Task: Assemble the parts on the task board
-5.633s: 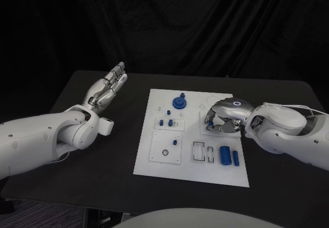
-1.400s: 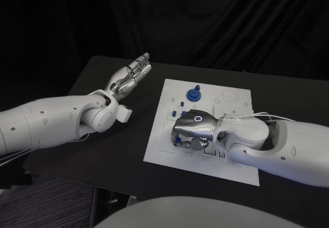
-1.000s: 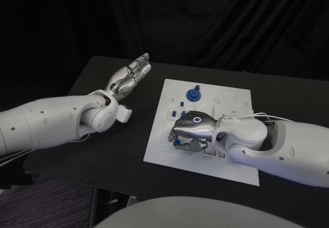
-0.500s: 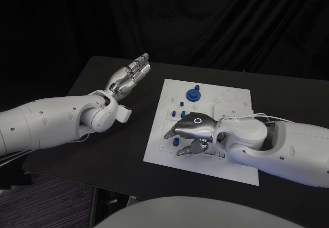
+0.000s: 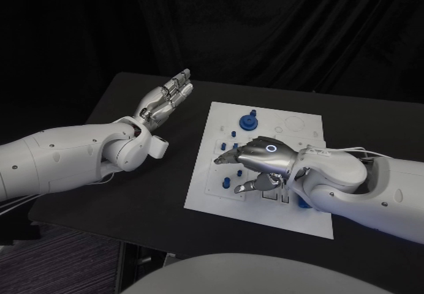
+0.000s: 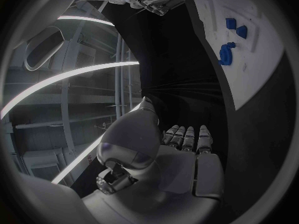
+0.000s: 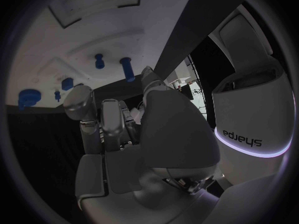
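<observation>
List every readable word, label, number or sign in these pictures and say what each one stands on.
"sharpa", seen upside down, on the white shell of the right arm's wrist, above a glowing violet band, in the right wrist view.
The white task board bears outlines and recesses but no print that can be read.
The small blue parts, the left hand and the right hand show no readable text.

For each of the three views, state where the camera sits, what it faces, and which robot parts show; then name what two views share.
Head view: on the head, looking down at the task board; the left hand and right hand show.
Left wrist view: behind the left hand, facing along the table.
Right wrist view: behind the right hand, facing the board.
Shared: all three show the large blue part.
</observation>
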Motion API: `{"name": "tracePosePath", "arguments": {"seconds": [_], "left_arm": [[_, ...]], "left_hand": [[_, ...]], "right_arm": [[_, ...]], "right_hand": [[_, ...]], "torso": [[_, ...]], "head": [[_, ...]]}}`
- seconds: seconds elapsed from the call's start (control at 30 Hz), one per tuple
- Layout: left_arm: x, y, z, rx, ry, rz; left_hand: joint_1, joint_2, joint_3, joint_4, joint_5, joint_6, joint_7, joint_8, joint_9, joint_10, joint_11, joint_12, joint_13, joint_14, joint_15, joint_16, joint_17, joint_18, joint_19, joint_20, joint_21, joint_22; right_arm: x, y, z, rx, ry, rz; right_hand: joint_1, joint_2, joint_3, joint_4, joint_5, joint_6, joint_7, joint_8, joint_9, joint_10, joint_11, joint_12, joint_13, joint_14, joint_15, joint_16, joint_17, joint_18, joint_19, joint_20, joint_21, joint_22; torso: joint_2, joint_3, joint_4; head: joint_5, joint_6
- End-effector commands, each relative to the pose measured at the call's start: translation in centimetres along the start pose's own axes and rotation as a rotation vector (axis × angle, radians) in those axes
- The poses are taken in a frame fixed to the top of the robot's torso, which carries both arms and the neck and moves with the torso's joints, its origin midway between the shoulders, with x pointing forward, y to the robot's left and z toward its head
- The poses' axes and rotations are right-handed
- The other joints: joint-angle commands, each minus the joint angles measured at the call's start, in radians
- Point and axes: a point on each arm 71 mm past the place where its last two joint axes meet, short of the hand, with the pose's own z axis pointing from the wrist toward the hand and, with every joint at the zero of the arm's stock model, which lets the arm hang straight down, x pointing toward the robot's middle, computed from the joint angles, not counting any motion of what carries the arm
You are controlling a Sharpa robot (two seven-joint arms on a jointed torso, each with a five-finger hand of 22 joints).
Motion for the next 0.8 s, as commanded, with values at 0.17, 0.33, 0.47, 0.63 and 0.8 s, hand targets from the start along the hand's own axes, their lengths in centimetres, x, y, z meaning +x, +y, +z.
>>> {"name": "tracePosePath", "arguments": {"seconds": [0.17,0.33,0.47,0.63,0.8], "left_arm": [[0.0,-0.6,-0.2,0.084,0.001,-0.01],[0.0,-0.6,-0.2,0.083,-0.002,-0.008],[0.0,-0.6,-0.2,0.083,-0.002,-0.008],[0.1,-0.6,-0.2,0.083,0.0,-0.009],[0.1,-0.6,-0.2,0.084,0.002,-0.011]], "left_hand": [[0.01,0.001,0.007,0.001,0.004,0.001,0.005,0.0,0.002,0.0,0.01,-0.007,-0.002,0.001,0.009,-0.004,-0.002,-0.014,-0.003,0.007,-0.001,0.001],[0.013,0.001,0.008,0.001,0.006,0.003,0.004,0.001,0.002,0.0,0.008,-0.007,-0.002,0.001,0.008,-0.004,-0.002,-0.015,-0.003,0.006,-0.001,0.001],[0.013,0.001,0.008,0.001,0.006,0.003,0.004,0.001,0.002,0.0,0.008,-0.007,-0.002,0.001,0.008,-0.004,-0.002,-0.015,-0.003,0.006,-0.001,0.001],[0.016,0.001,0.009,0.001,0.008,0.004,0.002,0.001,0.002,0.0,0.006,-0.007,-0.002,0.001,0.007,-0.004,-0.002,-0.015,-0.003,0.005,0.0,0.001],[0.018,0.002,0.01,0.001,0.01,0.005,0.001,0.001,0.003,0.0,0.006,-0.007,-0.002,0.001,0.007,-0.004,-0.002,-0.015,-0.002,0.005,0.0,0.001]], "right_arm": [[-4.8,-2.3,-2.9,0.085,-0.225,0.089],[-7.3,-4.6,-5.9,0.198,-0.286,0.144],[-7.9,-6.1,-7.9,0.287,-0.293,0.163],[-7.2,-8.1,-10.1,0.486,-0.175,0.166],[-5.2,-9.3,-12.1,0.679,-0.037,0.143]], "right_hand": [[0.034,0.076,0.056,-0.01,0.033,0.039,0.023,0.006,0.002,0.032,0.003,0.081,0.012,0.002,-0.005,0.011,0.013,0.013,0.002,-0.004,0.007,0.12],[0.06,0.118,0.077,-0.044,0.081,0.188,0.029,0.04,0.019,0.192,-0.009,0.222,0.055,0.003,0.015,0.02,0.02,0.01,0.005,0.011,0.017,0.123],[0.069,0.121,0.084,-0.068,0.121,0.289,0.004,0.079,0.037,0.358,-0.046,0.4,0.142,0.011,-0.011,0.034,0.035,0.01,0.014,-0.003,0.043,0.128],[-0.045,0.141,0.046,-0.021,0.102,0.448,-0.068,0.144,0.099,0.649,-0.119,1.211,1.008,0.034,-0.068,0.067,0.081,0.003,0.027,-0.057,0.078,0.136],[-0.255,0.173,-0.006,-0.008,0.078,0.433,-0.07,0.142,0.142,0.695,-0.116,1.312,1.168,0.06,-0.068,0.141,0.175,-0.008,0.046,-0.059,0.145,0.15]], "torso": [[0.0,0.0001,0.0001],[0.0,0.0001,0.0003],[0.0,0.0,-0.0003],[0.0,-0.0003,-0.0001],[-0.001,-0.0001,-0.0011]], "head": [[-0.011,0.0],[-0.022,0.0],[-0.042,0.0],[-0.104,0.0],[-0.169,0.0]]}}
